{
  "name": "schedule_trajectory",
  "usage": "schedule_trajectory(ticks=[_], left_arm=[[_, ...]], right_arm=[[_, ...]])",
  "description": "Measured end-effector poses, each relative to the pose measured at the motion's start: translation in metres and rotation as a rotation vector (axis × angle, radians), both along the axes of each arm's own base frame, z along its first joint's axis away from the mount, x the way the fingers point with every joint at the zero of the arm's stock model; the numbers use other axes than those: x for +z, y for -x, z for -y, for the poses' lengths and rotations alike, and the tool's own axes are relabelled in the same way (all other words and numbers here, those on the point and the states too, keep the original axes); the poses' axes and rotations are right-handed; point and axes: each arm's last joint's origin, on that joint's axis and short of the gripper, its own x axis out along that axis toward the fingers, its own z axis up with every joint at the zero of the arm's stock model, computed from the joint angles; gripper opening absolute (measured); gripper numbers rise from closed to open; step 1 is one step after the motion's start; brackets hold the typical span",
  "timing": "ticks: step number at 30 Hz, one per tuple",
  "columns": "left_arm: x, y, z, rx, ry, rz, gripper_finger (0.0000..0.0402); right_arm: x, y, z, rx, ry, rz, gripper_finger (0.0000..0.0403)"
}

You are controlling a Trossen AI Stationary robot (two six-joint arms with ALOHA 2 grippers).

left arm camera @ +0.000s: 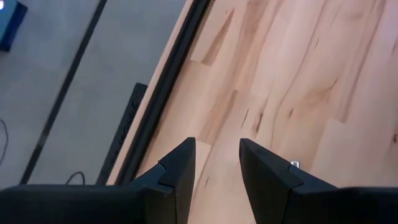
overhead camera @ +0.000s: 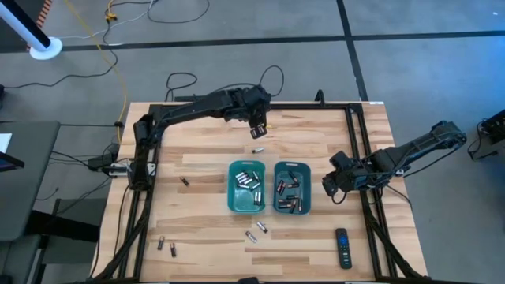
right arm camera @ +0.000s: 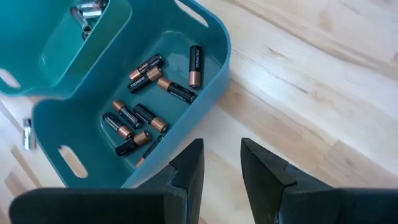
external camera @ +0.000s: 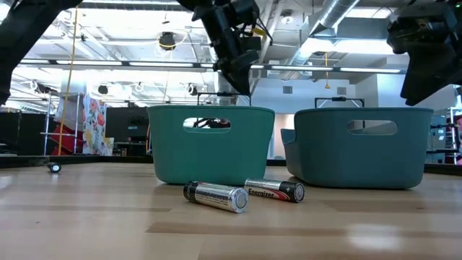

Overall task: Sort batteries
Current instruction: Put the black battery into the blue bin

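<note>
Two teal bins stand side by side mid-table. The left bin (overhead camera: 246, 186) holds silvery batteries, the right bin (overhead camera: 292, 188) dark ones with copper ends (right arm camera: 143, 106). Loose batteries lie on the wood: one (overhead camera: 256, 149) beyond the bins, two (overhead camera: 257, 231) in front of them, shown close in the low view (external camera: 215, 196), and others toward the left (overhead camera: 185, 181) and near left corner (overhead camera: 166, 246). My left gripper (overhead camera: 257, 130) hovers open above the table beyond the left bin, nothing between its fingers (left arm camera: 217, 143). My right gripper (overhead camera: 331, 188) waits open just right of the right bin (right arm camera: 222, 144).
A black remote control (overhead camera: 342, 248) lies near the front right. A dark frame rail (overhead camera: 237, 106) runs along the table's far edge, close behind my left gripper. Bare wood lies to the left of the bins and beyond them.
</note>
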Motion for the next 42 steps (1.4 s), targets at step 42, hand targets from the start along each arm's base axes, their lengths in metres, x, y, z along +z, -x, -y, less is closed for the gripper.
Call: schedule_trajectory(ticks=[42], left_arm=[[-0.081, 0.0, 0.002, -0.246, 0.223, 0.015, 0.0121]], right_arm=[[0.0, 0.0, 0.0, 0.14, 0.09, -0.032, 0.0123]])
